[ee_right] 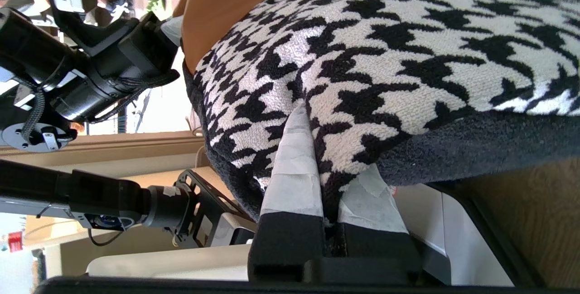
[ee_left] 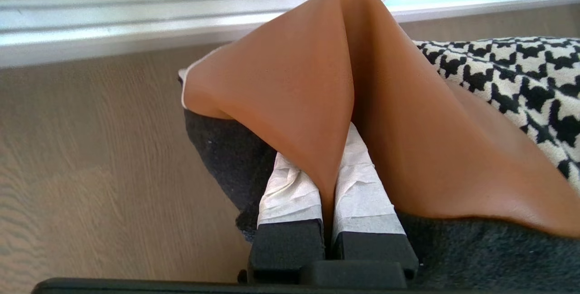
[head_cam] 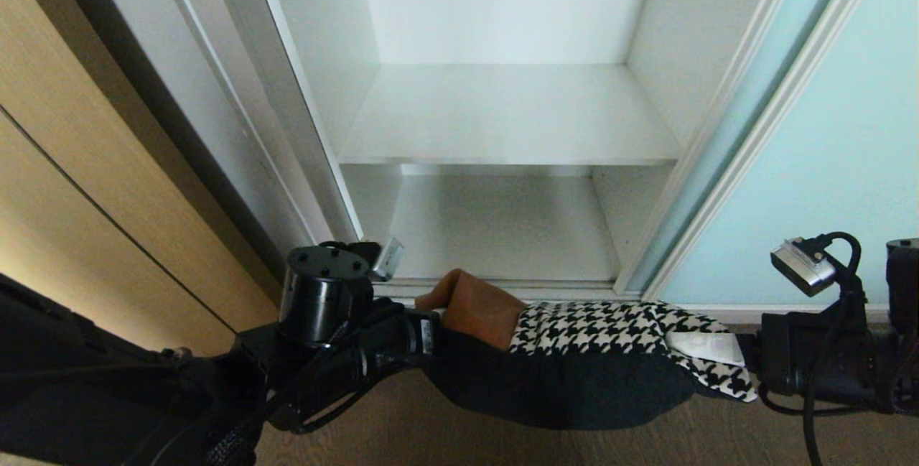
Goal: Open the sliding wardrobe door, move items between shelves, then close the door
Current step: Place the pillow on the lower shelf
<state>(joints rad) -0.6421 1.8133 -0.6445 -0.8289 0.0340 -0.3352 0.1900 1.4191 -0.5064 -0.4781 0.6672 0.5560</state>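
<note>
A cushion (head_cam: 574, 351) of tan leather, black-and-white houndstooth and black underside hangs sagging in front of the open white wardrobe, low near its bottom shelf (head_cam: 502, 236). A higher shelf (head_cam: 502, 121) lies bare. The frosted aqua sliding door (head_cam: 826, 164) stands pushed to the right.
</note>
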